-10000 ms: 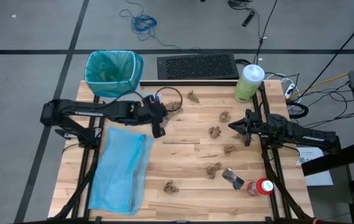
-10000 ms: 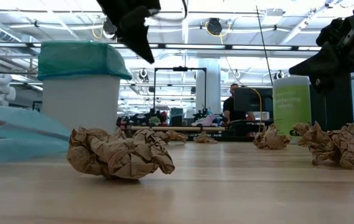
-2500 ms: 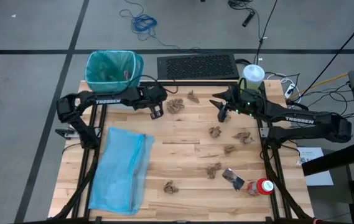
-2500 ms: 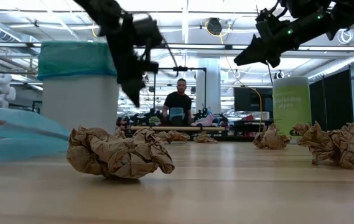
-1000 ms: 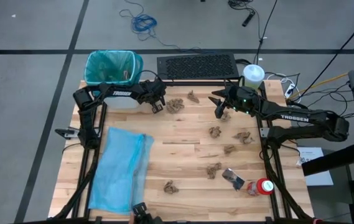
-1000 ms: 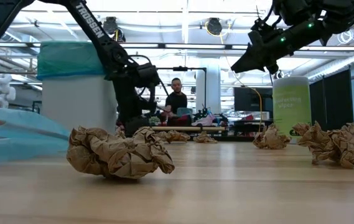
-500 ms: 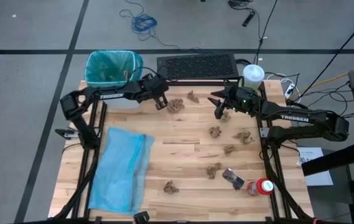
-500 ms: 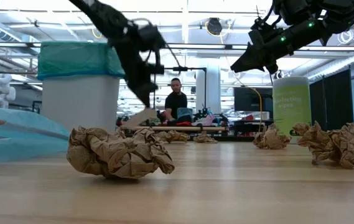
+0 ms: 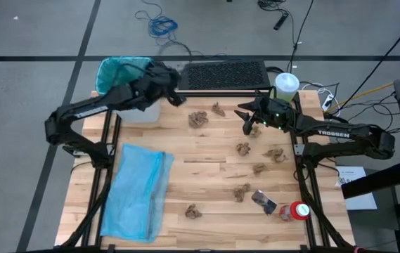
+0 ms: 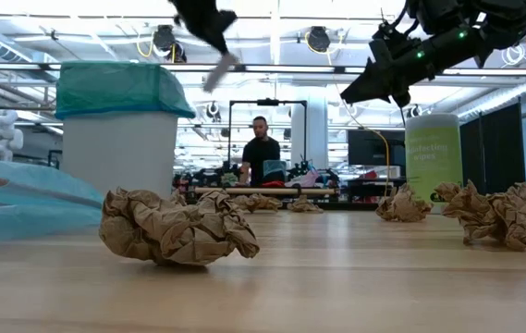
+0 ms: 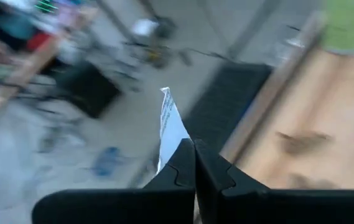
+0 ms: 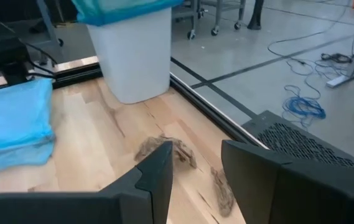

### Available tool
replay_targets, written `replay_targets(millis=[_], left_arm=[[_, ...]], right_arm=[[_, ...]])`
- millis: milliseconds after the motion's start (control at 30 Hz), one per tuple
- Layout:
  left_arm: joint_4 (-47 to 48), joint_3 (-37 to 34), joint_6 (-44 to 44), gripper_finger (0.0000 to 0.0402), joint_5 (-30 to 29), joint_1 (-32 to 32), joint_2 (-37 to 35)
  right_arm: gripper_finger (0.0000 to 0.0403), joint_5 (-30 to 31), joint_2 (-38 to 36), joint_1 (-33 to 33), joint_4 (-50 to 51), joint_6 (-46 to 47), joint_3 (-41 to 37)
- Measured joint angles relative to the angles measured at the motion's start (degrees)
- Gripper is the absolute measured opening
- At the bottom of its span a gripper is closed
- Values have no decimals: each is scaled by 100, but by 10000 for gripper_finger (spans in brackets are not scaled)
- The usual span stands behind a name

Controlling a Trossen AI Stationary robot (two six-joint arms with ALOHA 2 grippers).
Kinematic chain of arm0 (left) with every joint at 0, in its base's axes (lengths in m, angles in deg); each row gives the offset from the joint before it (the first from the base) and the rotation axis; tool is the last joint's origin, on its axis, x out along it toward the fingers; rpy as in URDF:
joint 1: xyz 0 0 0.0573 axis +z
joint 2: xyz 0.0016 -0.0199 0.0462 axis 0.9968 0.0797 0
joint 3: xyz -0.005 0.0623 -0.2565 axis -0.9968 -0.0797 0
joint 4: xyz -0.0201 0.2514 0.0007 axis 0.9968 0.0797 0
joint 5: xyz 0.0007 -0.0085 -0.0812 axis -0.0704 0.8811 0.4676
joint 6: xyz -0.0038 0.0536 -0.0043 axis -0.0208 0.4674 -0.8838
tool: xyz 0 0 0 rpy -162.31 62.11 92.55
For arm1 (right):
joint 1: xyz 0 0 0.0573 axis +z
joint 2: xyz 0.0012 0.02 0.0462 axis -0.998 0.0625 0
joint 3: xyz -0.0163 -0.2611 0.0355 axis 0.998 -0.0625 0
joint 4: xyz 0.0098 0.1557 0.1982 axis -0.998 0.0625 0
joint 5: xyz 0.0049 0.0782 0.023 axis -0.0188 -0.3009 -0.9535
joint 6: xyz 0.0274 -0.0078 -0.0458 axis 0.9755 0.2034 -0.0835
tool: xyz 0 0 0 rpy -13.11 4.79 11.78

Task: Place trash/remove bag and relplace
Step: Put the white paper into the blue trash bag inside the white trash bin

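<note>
My left gripper (image 9: 177,95) is high above the table's far left, next to the white bin with the teal-green bag (image 9: 126,77), and is shut on a pale scrap of trash (image 10: 218,68). Brown paper wads (image 9: 198,119) (image 9: 242,148) (image 9: 241,191) lie scattered on the wood. A silvery wrapper (image 9: 263,202) and a red-and-white object (image 9: 296,210) lie near the right front. The pale sky-blue bag (image 9: 136,190) lies flat at the left. My right gripper (image 9: 249,126) hovers open over the far middle, nothing between its fingers. My left gripper pinches one end of the pale scrap (image 11: 175,144) between its two shut fingertips. The rest of the scrap (image 11: 169,118) sticks out beyond the fingers. It is lifted clear of the table, and in the low view it hangs slanting below the fingers.
A tall green canister with a white lid (image 9: 282,91) stands at the far right corner. A black grille (image 9: 222,74) lies beyond the table's far edge. A person (image 10: 263,153) stands in the room behind. Bare wood (image 9: 207,165) shows in the table's middle.
My left gripper has risen from above the table beside the bin to higher still, drifting toward the far edge and the bin, and has tipped from pointing down to nearly level. The pale scrap has come up with it, lifted clear. It has stayed shut.
</note>
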Motion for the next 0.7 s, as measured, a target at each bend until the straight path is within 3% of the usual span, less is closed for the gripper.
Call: replay_targets(millis=[200,300,533,700], left_arm=[[896,560,183,0,-1432,41,-351],[1496,702,-68,0,-1758,145,-457],[3435,699,-1514,0,-1408,600,-445],[3711,536,-1756,1,-1206,992,-293]], right_arm=[[130,-38,-2,37,-165,0,0],[130,-109,-1,37,-179,-2,0],[130,-109,-2,37,-152,-1,0],[130,-111,0,37,-147,-2,0]])
